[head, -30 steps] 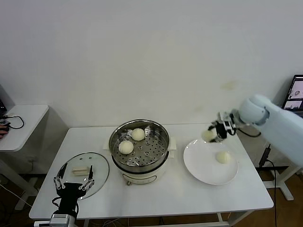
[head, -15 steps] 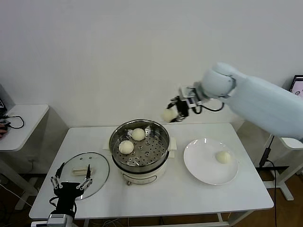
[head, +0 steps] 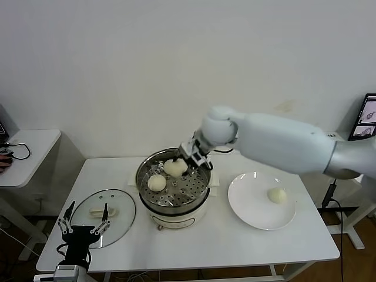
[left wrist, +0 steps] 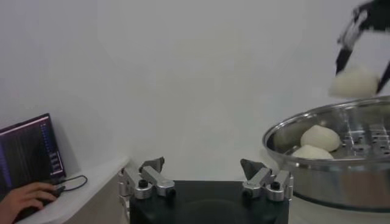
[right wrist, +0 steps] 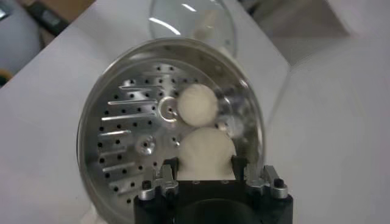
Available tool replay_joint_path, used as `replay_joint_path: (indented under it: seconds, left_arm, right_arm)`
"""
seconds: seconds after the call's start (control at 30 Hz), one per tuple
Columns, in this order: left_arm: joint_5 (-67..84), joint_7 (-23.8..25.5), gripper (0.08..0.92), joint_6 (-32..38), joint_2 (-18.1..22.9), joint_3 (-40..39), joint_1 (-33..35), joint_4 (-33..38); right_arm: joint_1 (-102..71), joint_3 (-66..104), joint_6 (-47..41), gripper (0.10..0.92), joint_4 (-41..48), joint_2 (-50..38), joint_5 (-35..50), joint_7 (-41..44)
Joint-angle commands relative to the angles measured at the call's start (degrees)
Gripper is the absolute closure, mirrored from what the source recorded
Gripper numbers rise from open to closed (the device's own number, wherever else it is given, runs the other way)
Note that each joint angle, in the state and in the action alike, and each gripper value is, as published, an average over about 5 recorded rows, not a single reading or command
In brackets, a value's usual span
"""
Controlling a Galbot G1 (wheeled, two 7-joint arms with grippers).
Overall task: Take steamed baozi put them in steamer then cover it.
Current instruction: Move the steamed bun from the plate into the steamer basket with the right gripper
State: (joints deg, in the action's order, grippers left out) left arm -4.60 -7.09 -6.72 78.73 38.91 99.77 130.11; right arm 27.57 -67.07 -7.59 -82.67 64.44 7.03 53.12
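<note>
Head view: right gripper hangs over the far side of the steamer, fingers pinched on a baozi, held above the perforated tray, not resting on it. Just below and nearer than the gripper, one loose baozi sits on the tray; whether another lies hidden behind the held one cannot be told from here. Right wrist view shows the held bun clamped between the two fingers, with one bun on the tray just beyond it and the steamer rim ringing both. Left wrist view shows two buns lying inside the pot, and the right gripper's bun above the rim. Well to the right of that gripper, a fourth baozi lies on the white plate. Left gripper is parked well above the near table edge, fingers spread wide, gripping nothing, just at the near rim of the glass cover, which lies flat on the white table, beside the steamer, handle up.
</note>
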Motion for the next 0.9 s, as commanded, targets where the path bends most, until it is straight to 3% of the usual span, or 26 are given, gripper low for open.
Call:
replay_joint_path:
  seconds: [0.03, 0.4, 0.9]
  left_arm:
    - [0.1, 0.0, 0.177, -0.1, 0.1, 0.3, -0.5, -0.3]
    - [0.6, 0.1, 0.177, -0.2, 0.2, 0.9, -1.4, -1.2]
    - [1.1, 0.2, 0.177, -0.3, 0.0, 0.8, -2.6, -2.4]
  right_arm:
    - [-3.6, -4.6, 11.8, 0.465, 2.0, 5.3, -13.5, -0.3]
    - [-4.7, -5.4, 17.5, 0.465, 2.6, 7.4, -15.8, 0.7]
    - [-3.1, -5.8, 18.8, 0.440, 0.1, 6.1, -14.9, 1.7]
